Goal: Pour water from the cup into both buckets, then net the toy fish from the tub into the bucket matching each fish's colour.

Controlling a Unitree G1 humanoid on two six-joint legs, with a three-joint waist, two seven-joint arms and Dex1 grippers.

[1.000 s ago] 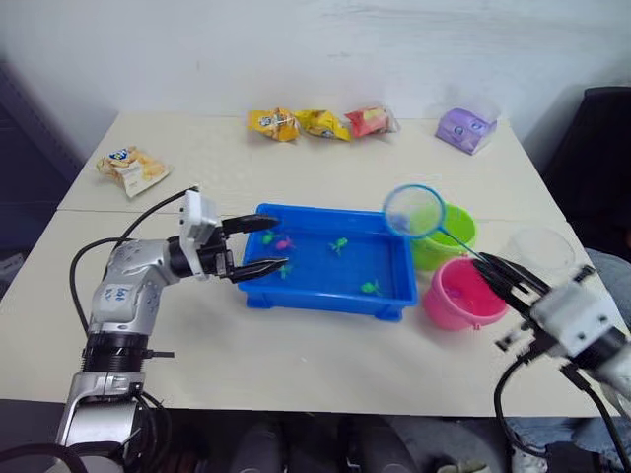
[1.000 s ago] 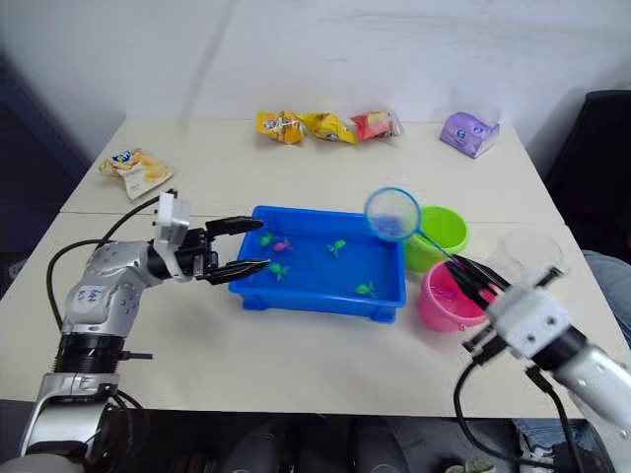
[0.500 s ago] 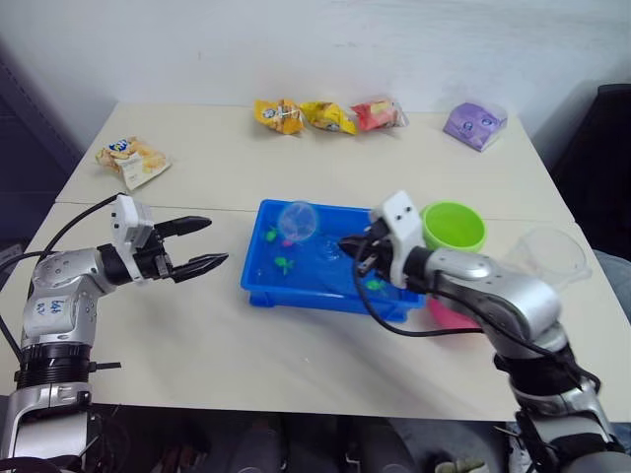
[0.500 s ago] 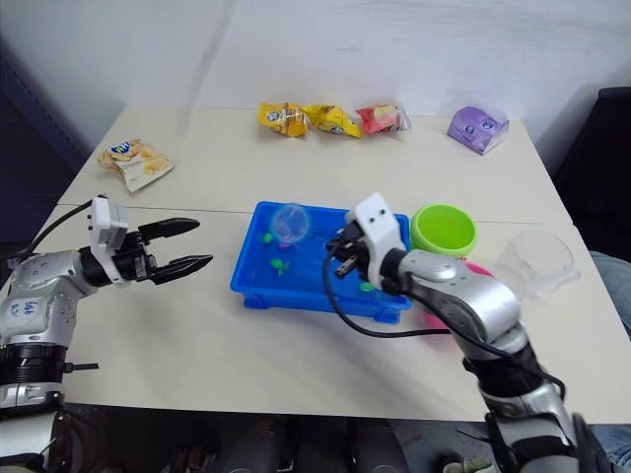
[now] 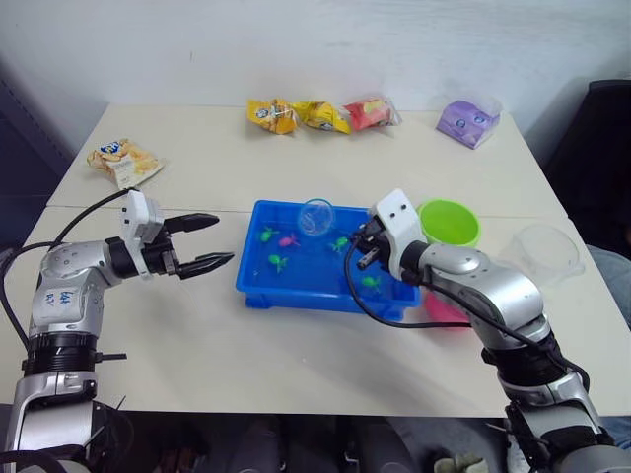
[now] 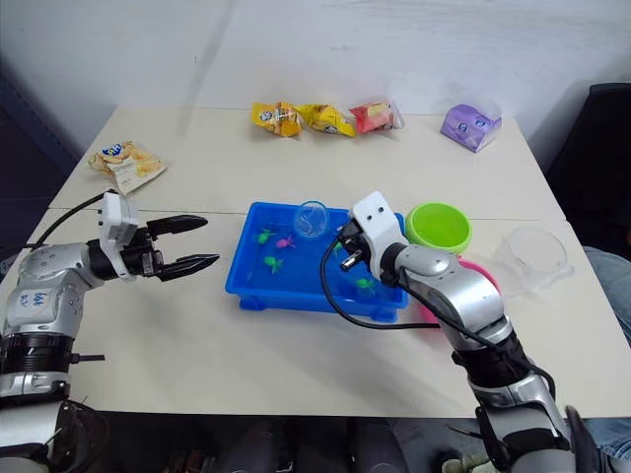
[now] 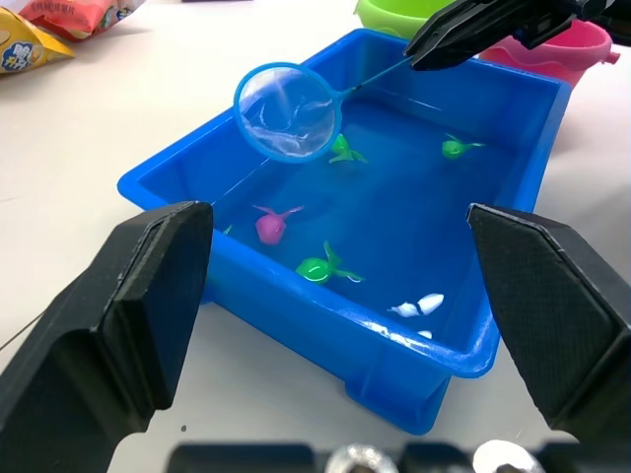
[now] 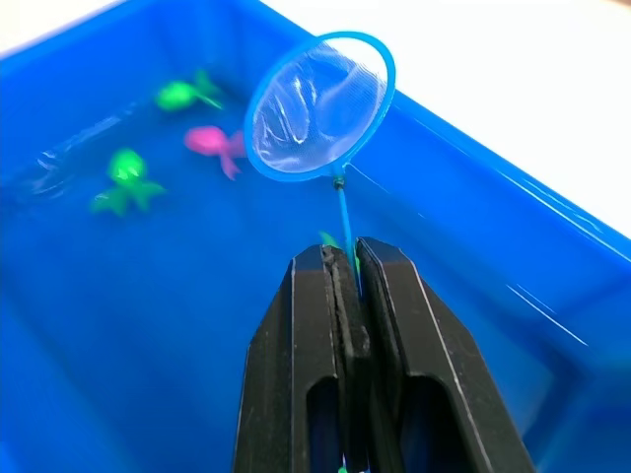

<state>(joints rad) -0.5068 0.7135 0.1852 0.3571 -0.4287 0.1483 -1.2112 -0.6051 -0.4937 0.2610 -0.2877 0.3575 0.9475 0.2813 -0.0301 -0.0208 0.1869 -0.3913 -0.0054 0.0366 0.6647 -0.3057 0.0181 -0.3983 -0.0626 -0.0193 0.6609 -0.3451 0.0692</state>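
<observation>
The blue tub [image 5: 296,296] sits mid-table holding water and several toy fish, among them a pink fish [image 5: 287,239] and a green fish [image 5: 277,262]. My right gripper [image 5: 363,246] is shut on the net's thin handle over the tub's right part. The net hoop [image 5: 315,217] hangs tilted just above the water near the far rim and looks empty. My left gripper [image 5: 222,239] is open and holds nothing, a little left of the tub. The green bucket [image 5: 449,222] stands right of the tub. The pink bucket [image 5: 446,313] is mostly hidden behind my right arm. The clear cup [image 5: 547,251] stands at far right.
Three snack packets [image 5: 320,116] and a purple packet [image 5: 468,123] lie along the table's far edge. Another snack bag [image 5: 118,163] lies at the far left. Bare tabletop lies in front of the tub.
My right arm swung in from beside the pink bucket, bringing the net from over the green bucket down into the tub. My left gripper drew back from the tub's left rim.
</observation>
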